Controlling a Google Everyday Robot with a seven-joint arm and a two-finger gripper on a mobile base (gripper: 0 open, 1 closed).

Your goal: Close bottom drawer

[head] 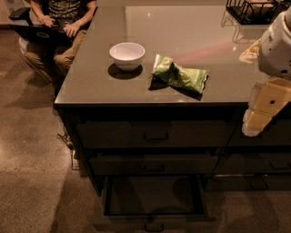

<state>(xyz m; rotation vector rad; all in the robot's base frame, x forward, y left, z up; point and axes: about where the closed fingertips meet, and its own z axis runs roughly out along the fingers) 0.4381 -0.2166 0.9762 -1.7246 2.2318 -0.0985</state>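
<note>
The bottom drawer (152, 196) of the wide left stack stands pulled out toward the camera. Its deep dark box is open to view, and it looks empty. Its flat front (182, 224) runs along the bottom edge of the view, with the small dark handle (154, 226) at its centre. The two drawer fronts above it, the top one (156, 134) and the middle one (153, 164), sit flush. My gripper (255, 122) hangs at the right edge, in front of the counter's front edge. It is well above and to the right of the open drawer and touches nothing.
The counter top (91, 82) holds a white bowl (127, 55), a crumpled green bag (179, 74) and a black wire rack (251, 11) at the back right. A seated person with a laptop (57, 27) is at the far left. More drawers (263, 161) are at the right.
</note>
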